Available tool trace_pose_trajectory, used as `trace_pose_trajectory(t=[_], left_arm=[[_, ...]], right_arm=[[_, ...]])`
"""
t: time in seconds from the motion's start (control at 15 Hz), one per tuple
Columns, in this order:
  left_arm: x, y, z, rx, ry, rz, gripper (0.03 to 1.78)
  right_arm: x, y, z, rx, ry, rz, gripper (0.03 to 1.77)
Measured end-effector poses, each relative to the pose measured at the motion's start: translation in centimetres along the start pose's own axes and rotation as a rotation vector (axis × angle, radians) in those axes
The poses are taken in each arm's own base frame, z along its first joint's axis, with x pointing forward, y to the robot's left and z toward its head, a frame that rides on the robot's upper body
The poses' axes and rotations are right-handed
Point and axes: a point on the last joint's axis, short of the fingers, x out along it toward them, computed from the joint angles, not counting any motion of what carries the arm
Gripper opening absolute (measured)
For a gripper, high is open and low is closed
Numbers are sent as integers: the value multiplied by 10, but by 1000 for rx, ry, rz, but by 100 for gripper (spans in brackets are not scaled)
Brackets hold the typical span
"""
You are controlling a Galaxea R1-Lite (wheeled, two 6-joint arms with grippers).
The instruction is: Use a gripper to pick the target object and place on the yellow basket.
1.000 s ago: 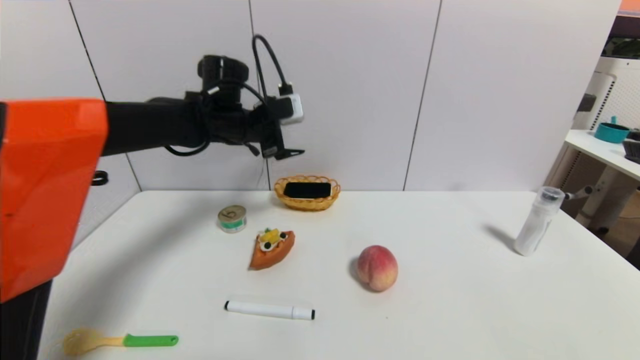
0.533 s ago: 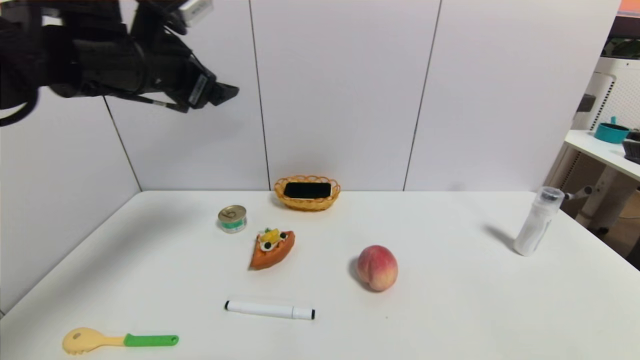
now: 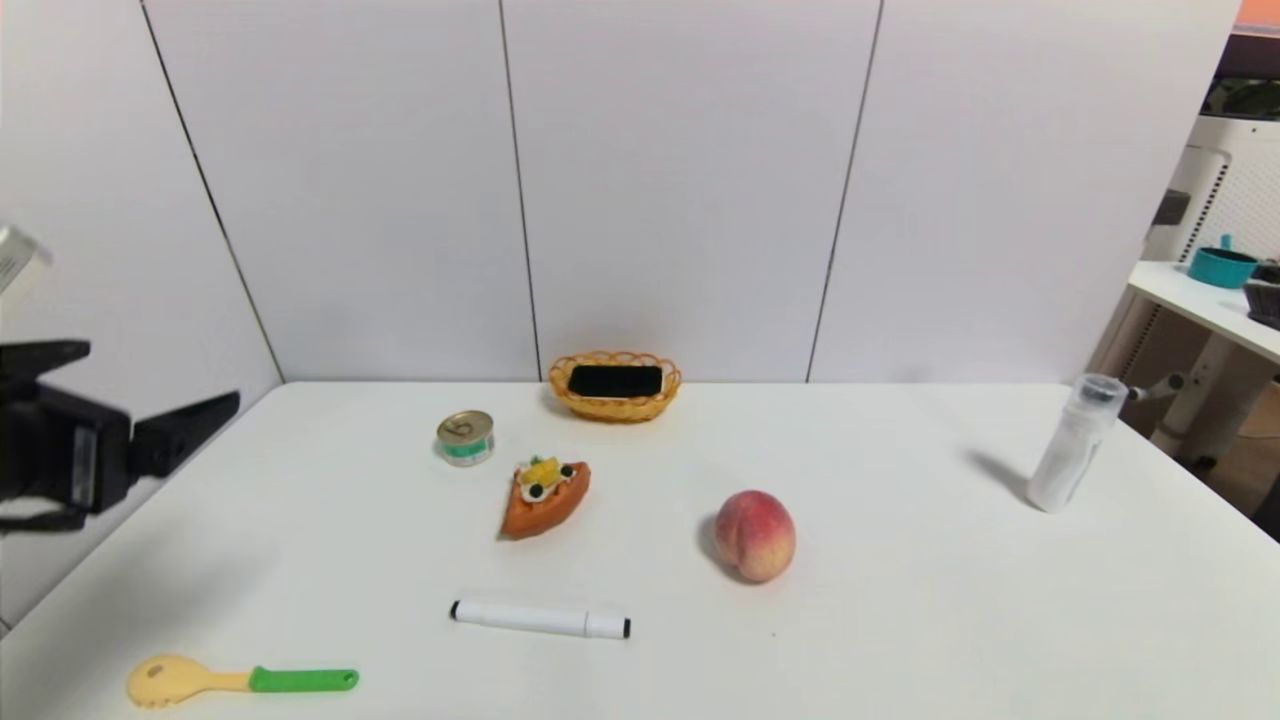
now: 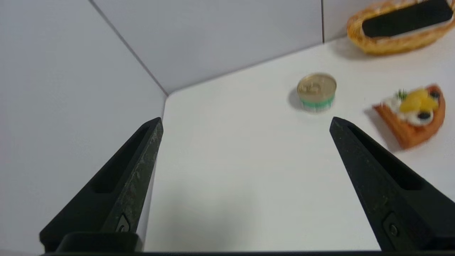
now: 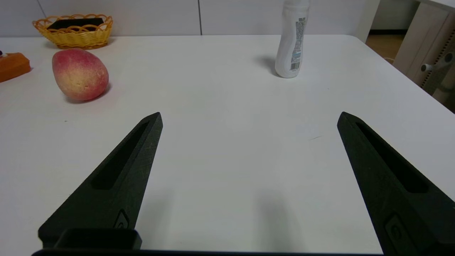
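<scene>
The smartphone (image 3: 615, 380) lies face-up inside the yellow basket (image 3: 613, 407), so the placement appears complete; the remaining risks are judged minor. The smartphone spans nearly the full length of the basket and rests high against the woven rim, so a knock to the basket or tabletop (image 3: 900, 600) could tip it out. The left end effector (image 4: 245, 122) is at the left edge of the tabletop, well apart from the basket, which lies ahead of it and to its right; a sideways sweep toward that side could strike the tin can (image 4: 316, 92), the nearest object ahead of it, or the cake slice (image 4: 412, 113) beyond. The left end effector has its fingers (image 4: 117, 188) spread wide, holding and touching nothing. The right end effector (image 5: 249, 119) is parked low over the tabletop, also spread wide and empty, with the peach (image 5: 80, 74) ahead to its left and the white bottle (image 5: 293, 39) ahead.
</scene>
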Motion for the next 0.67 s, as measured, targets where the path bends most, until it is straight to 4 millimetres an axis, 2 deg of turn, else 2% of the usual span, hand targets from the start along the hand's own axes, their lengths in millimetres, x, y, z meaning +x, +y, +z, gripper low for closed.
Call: trace_pose_trajectory(t=[0.13,0.33,0.53,0.67], left_arm=[[-34,-8,-46,-25,17,22,169],[-73,-23,-105,-60,8,47,169],[-97,-38,-155,-101,-5,52,169],[-108,-46,-175,-138,-33,18,169]], right_arm=[[0,0,0,0,0,0,170],[0,0,0,0,0,-1,170],[0,0,0,0,0,-1,170],[0,0,0,0,0,0,170]])
